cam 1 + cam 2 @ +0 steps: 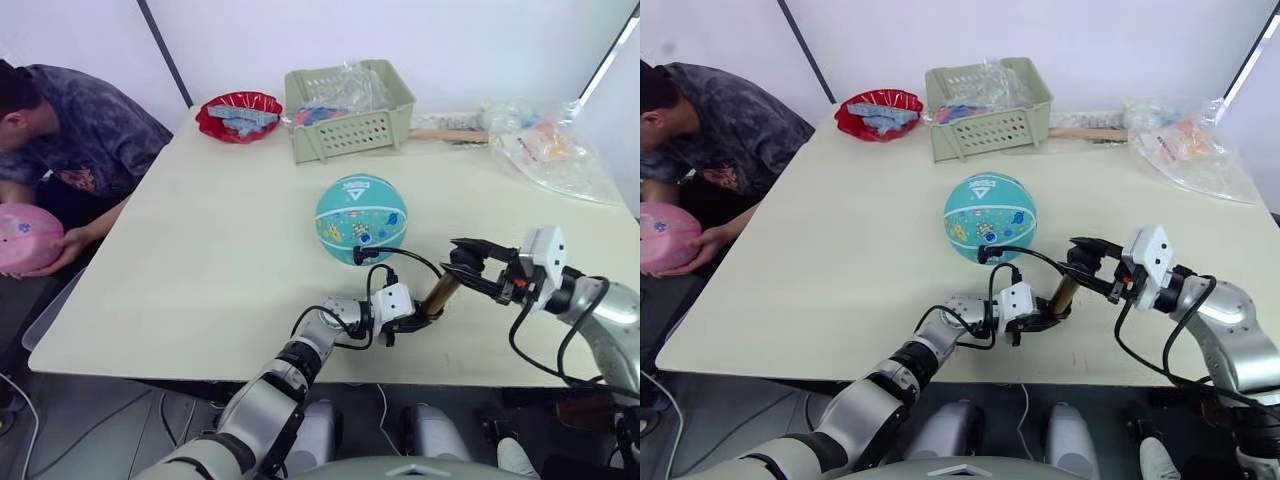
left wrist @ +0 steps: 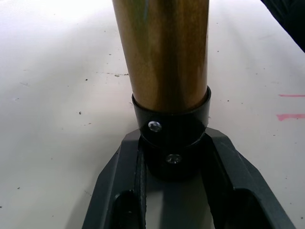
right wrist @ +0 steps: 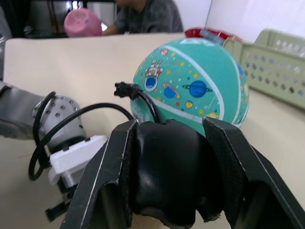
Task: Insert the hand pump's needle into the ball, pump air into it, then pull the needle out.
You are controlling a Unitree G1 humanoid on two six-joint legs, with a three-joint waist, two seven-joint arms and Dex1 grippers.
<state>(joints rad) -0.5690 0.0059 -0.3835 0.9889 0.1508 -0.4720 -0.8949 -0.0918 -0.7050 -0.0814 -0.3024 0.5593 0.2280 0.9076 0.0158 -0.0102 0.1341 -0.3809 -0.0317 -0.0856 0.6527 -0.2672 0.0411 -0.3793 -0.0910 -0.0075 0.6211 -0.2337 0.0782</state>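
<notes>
ball (image 1: 361,218) sits mid-worktop (image 1: 200,250), free to roll; needle (image 1: 358,256) fitting pressed to its near side, apparently seated; hose (image 1: 405,258) loops back to hand pump (image 1: 440,293), which lies slanted between both arms, near the front edge; left tool (image 1: 425,317) clamped on the black base cap; right tool (image 1: 478,266) clamped on the black t-handle; judgement: barrel is stiff, smooth metal, likely slippery, so cap and handle are the sound holds; ball light and springy, needle thin and easily bent; keep strokes in line.
</notes>
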